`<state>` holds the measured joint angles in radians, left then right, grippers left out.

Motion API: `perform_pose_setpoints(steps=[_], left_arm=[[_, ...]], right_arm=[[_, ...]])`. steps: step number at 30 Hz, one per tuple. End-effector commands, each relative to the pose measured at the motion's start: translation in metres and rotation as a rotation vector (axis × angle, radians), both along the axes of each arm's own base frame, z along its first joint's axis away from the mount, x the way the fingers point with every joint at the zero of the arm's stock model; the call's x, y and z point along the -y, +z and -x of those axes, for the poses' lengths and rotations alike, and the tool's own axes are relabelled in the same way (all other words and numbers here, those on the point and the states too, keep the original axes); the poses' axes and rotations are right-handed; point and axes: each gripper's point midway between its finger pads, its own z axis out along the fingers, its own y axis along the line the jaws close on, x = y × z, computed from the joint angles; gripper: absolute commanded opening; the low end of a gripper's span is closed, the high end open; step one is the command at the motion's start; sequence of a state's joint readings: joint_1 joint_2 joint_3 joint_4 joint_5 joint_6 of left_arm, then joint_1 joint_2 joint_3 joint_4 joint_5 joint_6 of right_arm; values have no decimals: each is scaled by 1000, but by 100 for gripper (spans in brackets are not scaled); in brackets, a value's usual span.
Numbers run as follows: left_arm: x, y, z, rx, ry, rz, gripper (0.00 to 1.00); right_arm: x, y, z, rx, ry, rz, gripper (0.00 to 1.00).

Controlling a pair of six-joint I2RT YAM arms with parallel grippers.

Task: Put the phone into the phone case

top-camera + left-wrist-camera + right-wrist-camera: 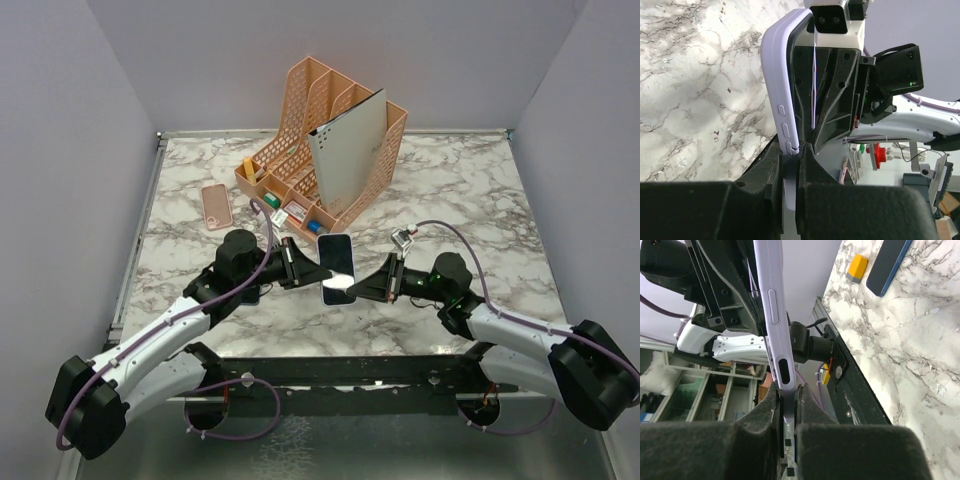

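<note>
Phone (337, 266) with glossy screen; smooth marble-patterned table (480, 190); matt peach plastic organiser (292, 108); matt black jaws.

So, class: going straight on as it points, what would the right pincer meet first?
The lavender phone case, which the right pincer clamps. Just beyond that it would probably meet the left pincer gripping the case's opposite edge, though depth is unclear.
</note>
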<state>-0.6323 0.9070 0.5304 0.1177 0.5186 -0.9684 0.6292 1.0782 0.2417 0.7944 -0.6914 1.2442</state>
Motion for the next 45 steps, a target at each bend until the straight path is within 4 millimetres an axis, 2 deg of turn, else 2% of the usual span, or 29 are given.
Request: perform_pose_setpoints(steps=[1, 3, 7, 10, 15, 20, 22, 23, 26, 28, 32, 35, 39, 40, 43, 45], left_arm=[[-2, 2, -8, 57, 6, -44, 17], [1, 6, -4, 37, -15, -18, 40], [1, 19, -2, 48, -9, 30, 55], [-2, 25, -7, 58, 32, 41, 60], [0, 43, -9, 50, 41, 134, 61], [1, 54, -9, 47, 47, 184, 55], [-1, 53, -11, 50, 63, 178, 48], [-2, 52, -13, 51, 74, 168, 42], [-7, 37, -22, 55, 122, 85, 13], [-12, 23, -28, 51, 151, -1, 0], [-13, 9, -30, 35, 148, -69, 0], [-11, 10, -30, 29, 134, -70, 12], [-11, 7, -29, 20, 124, -90, 41], [-11, 6, -29, 21, 125, -94, 46], [-14, 2, -31, 28, 138, -117, 55], [-17, 0, -33, 38, 148, -146, 71]], right_arm=[[-2, 22, -2, 134, 7, -5, 1], [-1, 27, -1, 201, 13, 17, 1], [2, 45, 7, 311, 47, -5, 0], [3, 49, 16, 344, 89, -23, 1], [5, 43, 31, 370, 164, -27, 0], [9, 36, 34, 364, 164, -6, 0], [9, 33, 35, 358, 160, 5, 0], [10, 32, 35, 355, 160, 6, 1], [10, 31, 35, 355, 157, 7, 1], [10, 32, 34, 355, 153, 7, 0], [8, 35, 31, 353, 147, 12, 1], [7, 37, 27, 347, 133, 24, 1], [7, 38, 20, 337, 97, 37, 1], [7, 37, 19, 333, 93, 39, 1], [9, 31, 17, 304, 68, 62, 1], [11, 22, 15, 276, 46, 91, 1]])
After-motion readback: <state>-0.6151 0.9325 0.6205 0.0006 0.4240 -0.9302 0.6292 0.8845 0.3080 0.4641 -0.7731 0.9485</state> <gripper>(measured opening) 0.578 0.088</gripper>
